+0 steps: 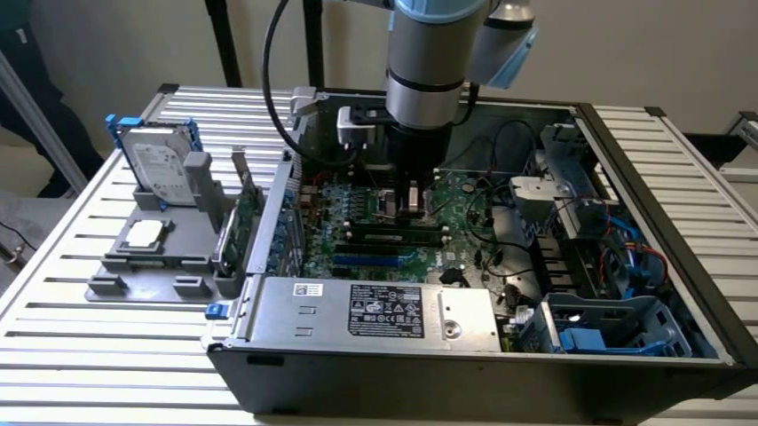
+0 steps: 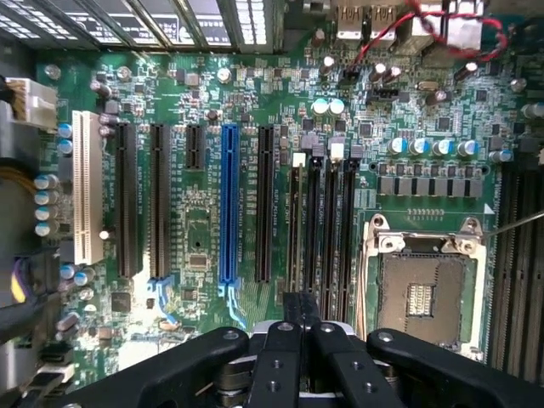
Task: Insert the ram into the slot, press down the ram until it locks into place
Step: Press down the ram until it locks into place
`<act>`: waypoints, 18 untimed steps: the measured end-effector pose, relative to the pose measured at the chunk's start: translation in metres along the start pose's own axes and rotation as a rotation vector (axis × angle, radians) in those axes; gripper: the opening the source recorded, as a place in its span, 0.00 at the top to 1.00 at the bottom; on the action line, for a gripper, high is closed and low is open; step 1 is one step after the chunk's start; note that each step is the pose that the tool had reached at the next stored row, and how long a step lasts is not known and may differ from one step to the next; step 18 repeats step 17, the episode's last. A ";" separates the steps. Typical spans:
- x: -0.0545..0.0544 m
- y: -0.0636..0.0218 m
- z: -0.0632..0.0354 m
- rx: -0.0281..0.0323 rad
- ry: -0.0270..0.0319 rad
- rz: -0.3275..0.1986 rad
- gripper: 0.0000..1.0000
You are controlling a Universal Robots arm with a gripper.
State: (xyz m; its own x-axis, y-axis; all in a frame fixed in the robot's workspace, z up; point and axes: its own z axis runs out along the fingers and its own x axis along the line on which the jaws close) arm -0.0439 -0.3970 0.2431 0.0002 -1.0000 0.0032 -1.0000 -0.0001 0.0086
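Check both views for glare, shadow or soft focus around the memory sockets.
Exterior view: the arm shades the ram, and pale glare falls on the case's metal cover. Wrist view: evenly lit; the slot is sharp, the pincer dark.

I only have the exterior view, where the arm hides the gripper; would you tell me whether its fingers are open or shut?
Observer: Shut; in the wrist view the gripper has its tips together over one end of the memory slots.
Operator: Is the ram I see seated beneath them?
Observer: It seems so: the slot nearest the blue socket holds a thin board edge running up to the tips.
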 end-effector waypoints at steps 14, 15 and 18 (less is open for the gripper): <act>0.000 0.0000 -0.0086 -0.0030 -0.0001 0.000 0.89; 0.000 0.0000 -0.0086 -0.0030 0.0000 0.000 0.89; 0.000 0.0000 -0.0086 -0.0030 0.0000 0.000 0.89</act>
